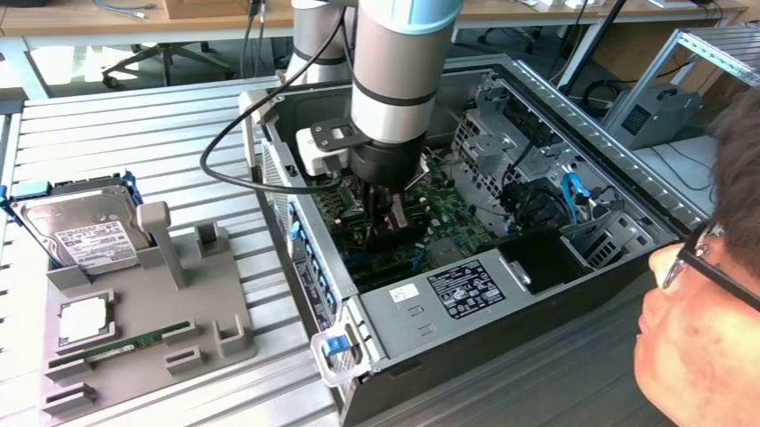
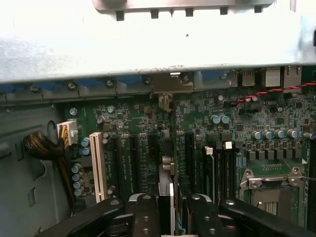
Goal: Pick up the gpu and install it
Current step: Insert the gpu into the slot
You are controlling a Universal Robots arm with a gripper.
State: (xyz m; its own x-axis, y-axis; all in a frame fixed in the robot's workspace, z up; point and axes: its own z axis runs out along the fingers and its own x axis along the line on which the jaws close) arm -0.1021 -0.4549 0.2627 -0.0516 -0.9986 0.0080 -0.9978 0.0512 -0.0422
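Observation:
My gripper (image 1: 390,206) reaches down into the open computer case (image 1: 392,320), just above the green motherboard (image 1: 457,222). It is shut on the gpu (image 1: 400,233), a thin dark card held on edge. In the wrist view the gpu (image 2: 167,170) runs edge-on between the black fingers (image 2: 145,212) of the gripper (image 2: 170,217), over the dark expansion slots of the motherboard (image 2: 128,123). Its far end points at a metal bracket opening (image 2: 170,81) in the case's rear wall. I cannot tell whether the card touches a slot.
A grey fixture (image 1: 220,342) at the exterior view's left holds a silver hard drive (image 1: 84,236), a processor chip (image 1: 84,318) and a green memory stick (image 1: 119,344). A person's head (image 1: 713,302) leans in at the right. A white slot (image 2: 96,165) and the processor socket (image 2: 269,190) flank the card.

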